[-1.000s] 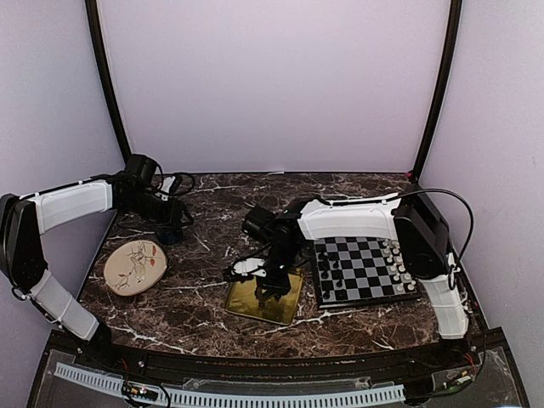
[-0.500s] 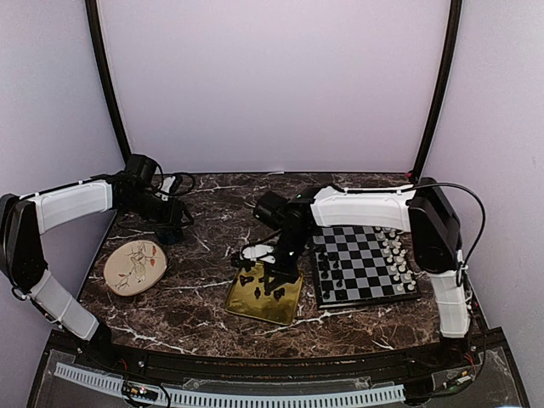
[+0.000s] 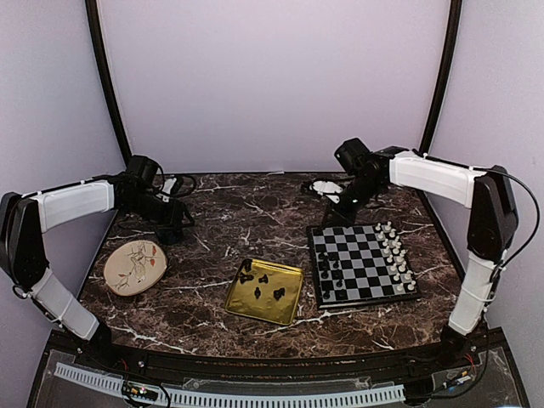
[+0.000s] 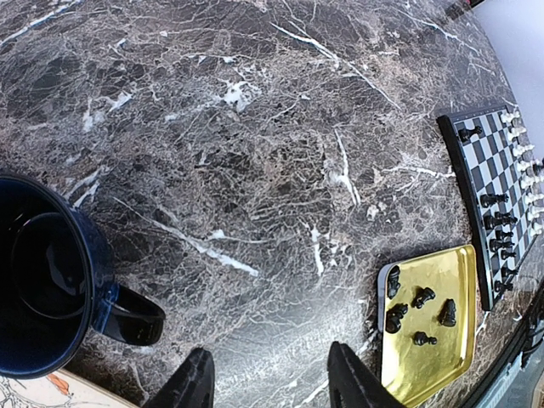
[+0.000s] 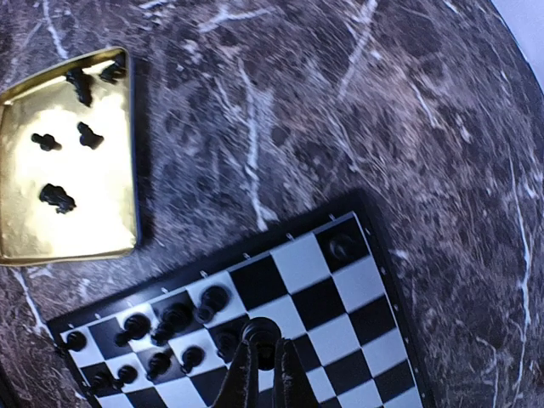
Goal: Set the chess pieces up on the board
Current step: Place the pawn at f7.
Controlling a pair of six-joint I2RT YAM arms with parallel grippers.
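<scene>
The board (image 3: 365, 265) lies at the right, with black chess pieces (image 3: 331, 270) along its left side and white ones (image 3: 396, 253) along its right side. My right gripper (image 3: 339, 206) hangs over the board's far left corner. In the right wrist view it (image 5: 264, 364) is shut on a black piece (image 5: 263, 331), held above the board (image 5: 357, 289) near the standing black pieces (image 5: 161, 327). Several black pieces (image 3: 263, 282) lie in the gold tray (image 3: 293, 306). My left gripper (image 3: 174, 231) is open and empty (image 4: 272, 387) over bare marble, far from the board.
A blue mug (image 4: 42, 293) stands just left of my left gripper's fingers. A round floral plate (image 3: 134, 265) lies at the left front. The gold tray (image 4: 442, 348) sits left of the board (image 4: 493, 183). The tray also shows in the right wrist view (image 5: 25, 229).
My right arm has swung from over the gold tray back and to the right, to the board's far left corner, holding a black piece. The left arm has not moved.
</scene>
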